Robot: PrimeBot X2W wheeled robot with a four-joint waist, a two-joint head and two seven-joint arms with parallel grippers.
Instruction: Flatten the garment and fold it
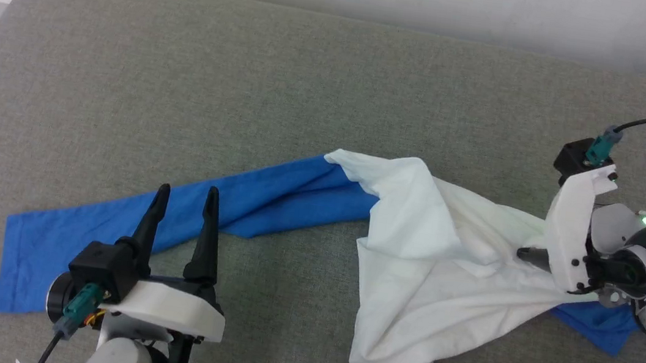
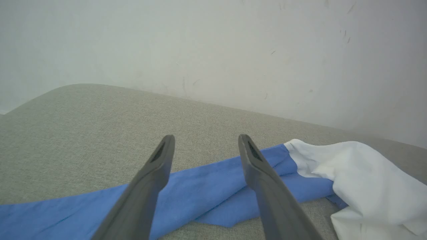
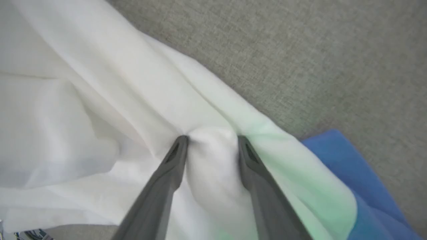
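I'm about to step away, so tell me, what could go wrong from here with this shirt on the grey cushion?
Right gripper, jaws apart, straddles a bunched ridge of the garment in its white body: closing may pinch several layers and drag a wad instead of spreading it.
Left gripper hovers open over the long blue sleeve, partly folded over itself; a pull there could tighten that fold.
The other blue part lies tucked under white cloth and may end up trapped.

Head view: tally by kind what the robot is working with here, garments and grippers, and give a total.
garment: 1
grippers: 2 (left gripper, right gripper)
total: 3
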